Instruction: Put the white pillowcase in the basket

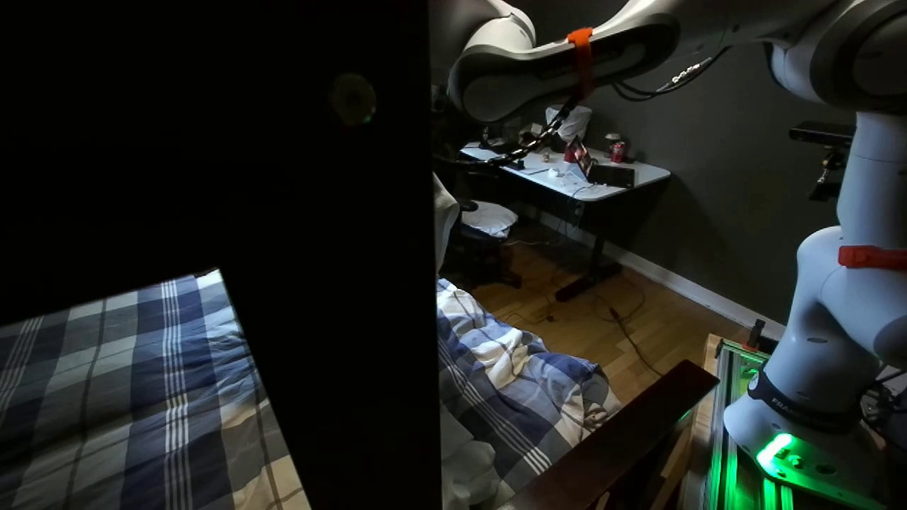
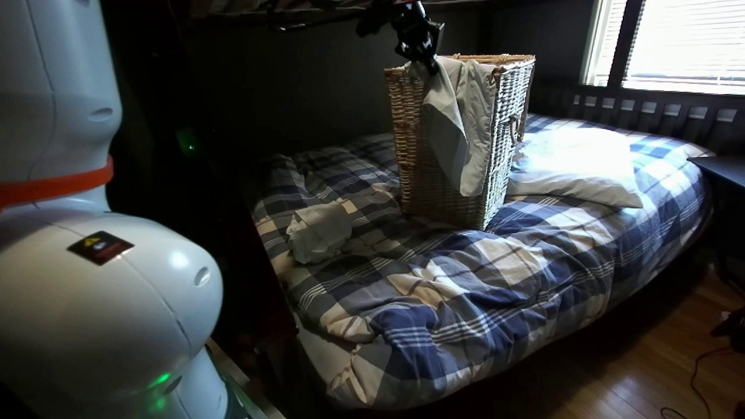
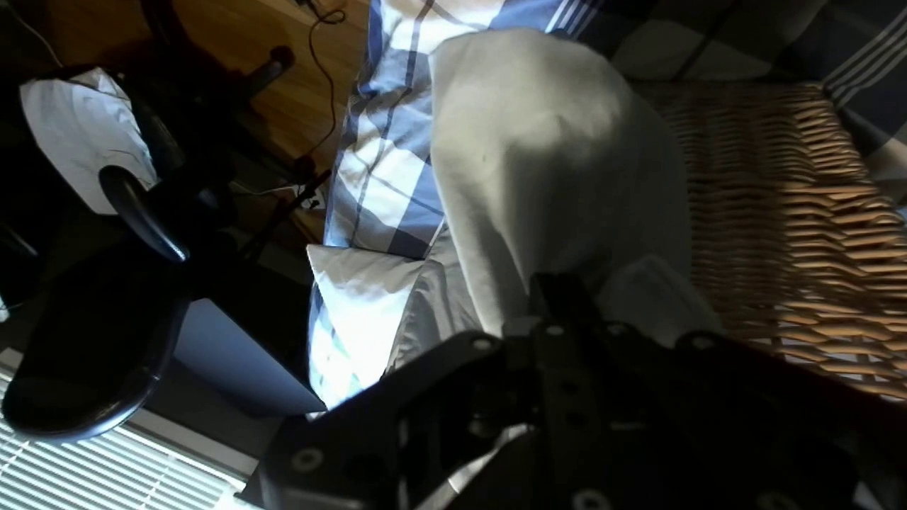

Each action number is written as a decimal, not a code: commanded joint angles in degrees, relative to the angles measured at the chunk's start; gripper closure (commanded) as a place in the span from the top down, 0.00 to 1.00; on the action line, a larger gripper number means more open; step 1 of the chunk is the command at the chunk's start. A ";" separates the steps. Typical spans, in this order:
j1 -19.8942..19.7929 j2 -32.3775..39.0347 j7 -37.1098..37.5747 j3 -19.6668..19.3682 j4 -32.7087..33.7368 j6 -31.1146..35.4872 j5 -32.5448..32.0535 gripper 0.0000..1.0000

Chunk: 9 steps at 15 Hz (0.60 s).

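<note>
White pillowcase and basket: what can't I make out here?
Inside of the basket: in an exterior view, hidden by its wall and the draped white pillowcase.
Whole basket: in an exterior view, behind the dark post.
Basket's right part: wrist view, cut off by the edge.
How much pillowcase is pinched: wrist view, covered by dark jaws.

Arm bent at the elbow, gripper pointing down.
From its green-lit base the arm stands upright to that bend, then the forearm stretches outward with a gentle downward slope; the jaws, tipped slightly off vertical, are closed tight.
</note>
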 commanded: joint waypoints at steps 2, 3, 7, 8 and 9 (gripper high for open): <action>-1.52 0.08 0.20 1.79 0.28 -0.35 -0.44 0.02; -1.53 0.08 0.20 1.79 0.28 -0.35 -0.44 0.02; -1.60 0.59 0.29 1.96 1.39 -0.26 -0.18 0.00; -1.56 1.19 0.56 2.02 2.95 0.50 -1.31 0.00; -1.59 1.69 0.60 2.08 4.43 1.02 -1.92 0.00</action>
